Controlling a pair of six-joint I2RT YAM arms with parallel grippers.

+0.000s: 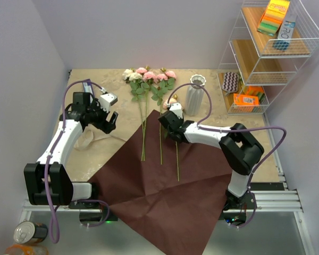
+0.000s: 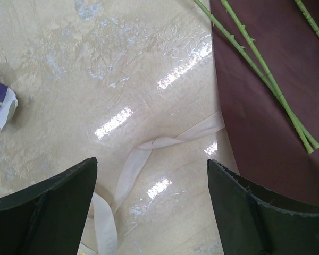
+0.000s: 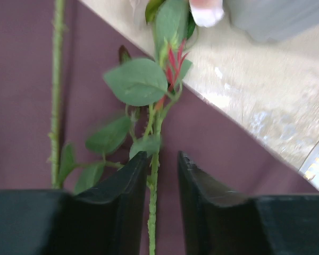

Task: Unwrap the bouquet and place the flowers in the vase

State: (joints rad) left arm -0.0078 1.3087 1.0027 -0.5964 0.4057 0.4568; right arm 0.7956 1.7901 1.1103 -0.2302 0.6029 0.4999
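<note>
Covering most of the view, the beige marbled table (image 1: 244, 119) carries a dark maroon paper sheet (image 1: 159, 207), unfolded flat with one corner pointing toward the back and its near edge hanging past the arms' bases. At the back right stands a white wire shelf (image 1: 266, 58) loaded with coloured boxes. The flowers (image 1: 149, 77) lie unwrapped, blooms bunched on the bare table at the back and long green stems running down onto the paper. One rose (image 1: 173, 101) lies apart to the right, just beside the vase (image 1: 194, 98), which stands upright and empty on the table near the shelf. The right gripper (image 3: 162, 156) sits low over the paper with that rose's stem (image 3: 151, 212) in the gap between its fingers. The jaws are parted wider than the stem, which runs along the left finger's inner edge, so it is not pinched. The left gripper (image 2: 151, 161) hangs spread wide over bare table left of the paper, holding nothing. Below it lies the loose beige ribbon (image 2: 143, 154), one end touching the paper's edge.
</note>
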